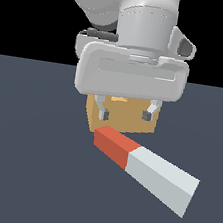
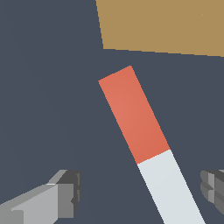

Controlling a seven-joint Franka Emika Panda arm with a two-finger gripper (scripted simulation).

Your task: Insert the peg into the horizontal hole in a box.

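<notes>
The peg (image 1: 143,167) lies flat on the dark floor, its red end toward the box and its pale grey-white part reaching toward the exterior view's right. It also shows in the wrist view (image 2: 144,140). The tan box (image 1: 125,118) stands just behind the peg, partly hidden by my hand; its front face shows in the wrist view (image 2: 162,26). The hole's lower part shows just below my hand. My gripper (image 1: 125,113) hangs open and empty above the floor, in front of the box and above the peg's red end. In the wrist view the fingers straddle the pale part without touching it (image 2: 142,192).
Dark grey floor (image 1: 18,170) lies all around; black background beyond it. No other objects are in view.
</notes>
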